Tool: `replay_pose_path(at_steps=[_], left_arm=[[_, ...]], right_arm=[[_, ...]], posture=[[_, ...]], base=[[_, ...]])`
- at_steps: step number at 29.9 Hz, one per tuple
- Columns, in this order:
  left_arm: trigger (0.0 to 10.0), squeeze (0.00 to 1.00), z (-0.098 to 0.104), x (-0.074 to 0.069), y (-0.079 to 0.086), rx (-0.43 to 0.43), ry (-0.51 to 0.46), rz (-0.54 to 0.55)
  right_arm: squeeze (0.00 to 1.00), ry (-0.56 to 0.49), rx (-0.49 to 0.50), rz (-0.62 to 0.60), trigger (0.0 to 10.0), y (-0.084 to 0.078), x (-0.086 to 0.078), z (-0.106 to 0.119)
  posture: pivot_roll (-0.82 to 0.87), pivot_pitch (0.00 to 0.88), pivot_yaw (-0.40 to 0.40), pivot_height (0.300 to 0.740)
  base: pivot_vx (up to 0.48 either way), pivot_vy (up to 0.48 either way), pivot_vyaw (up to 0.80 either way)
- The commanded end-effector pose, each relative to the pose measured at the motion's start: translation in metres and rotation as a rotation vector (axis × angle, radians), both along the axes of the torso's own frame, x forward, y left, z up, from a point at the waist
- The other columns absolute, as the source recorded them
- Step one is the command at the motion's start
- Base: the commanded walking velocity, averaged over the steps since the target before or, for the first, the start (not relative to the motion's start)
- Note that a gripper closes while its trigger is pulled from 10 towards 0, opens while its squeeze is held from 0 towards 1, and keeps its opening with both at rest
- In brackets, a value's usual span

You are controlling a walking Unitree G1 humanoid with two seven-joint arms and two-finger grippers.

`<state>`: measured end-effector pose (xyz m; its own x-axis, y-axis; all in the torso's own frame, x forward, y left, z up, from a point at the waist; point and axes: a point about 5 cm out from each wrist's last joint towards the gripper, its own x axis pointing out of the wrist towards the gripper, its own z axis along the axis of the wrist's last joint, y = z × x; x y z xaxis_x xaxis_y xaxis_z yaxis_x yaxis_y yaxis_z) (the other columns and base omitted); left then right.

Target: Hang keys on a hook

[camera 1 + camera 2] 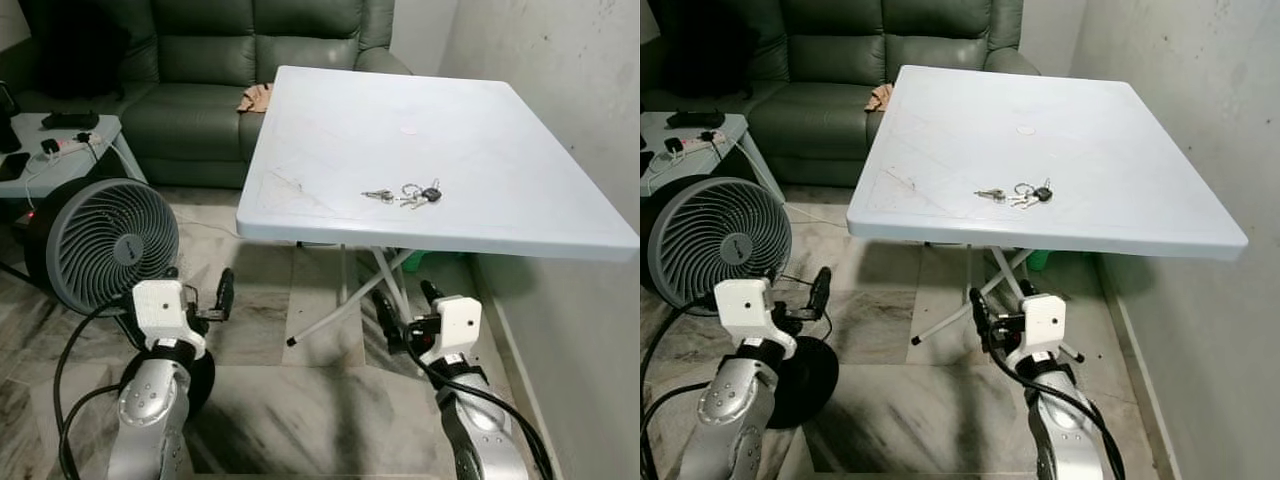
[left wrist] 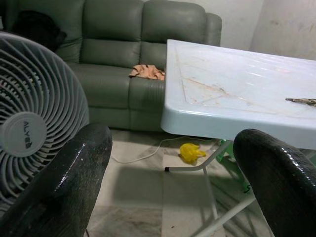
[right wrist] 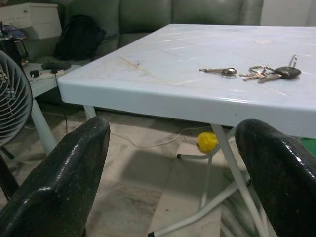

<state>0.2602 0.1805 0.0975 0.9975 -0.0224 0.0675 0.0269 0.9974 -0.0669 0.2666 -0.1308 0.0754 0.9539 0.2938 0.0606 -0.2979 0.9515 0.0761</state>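
Right claw [image 1: 405,315]: two long black fingers spread wide, holding nothing, raised in front of the near edge of the pale blue-white square plastic folding table [image 1: 330,215]. Left claw [image 1: 197,292]: fingers likewise spread wide and empty, level with the right one, just in front of the grey round floor fan [image 1: 108,243].

Bunch of silver metal keys with a black fob [image 1: 405,194]: lying flat on the table top, near its front edge and slightly left of centre, beyond and well apart from both claws. Long axis runs side to side along that edge; the black fob is at the robot's right end, a single key at the left.

Behind the table: dark green leather sofa [image 1: 200,70]. Small grey side table [image 1: 60,160] stands left of the fan.
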Motion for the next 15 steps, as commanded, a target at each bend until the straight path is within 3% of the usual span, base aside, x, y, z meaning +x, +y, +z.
replay_pose_path(at_steps=[1,15], left_arm=[[10.0,0.00,0.002,-0.002,0.002,0.011,0.000,0.012],[10.0,0.00,0.006,-0.001,0.007,0.043,-0.009,0.052]], right_arm=[[0.00,0.014,-0.002,0.019,10.0,0.003,0.002,-0.001],[0.00,0.005,-0.002,0.041,10.0,0.006,0.012,0.001]], posture=[[0.21,0.000,-0.066,0.732],[0.24,0.000,-0.081,0.732]], base=[[0.000,0.000,0.00],[0.000,0.000,0.00]])
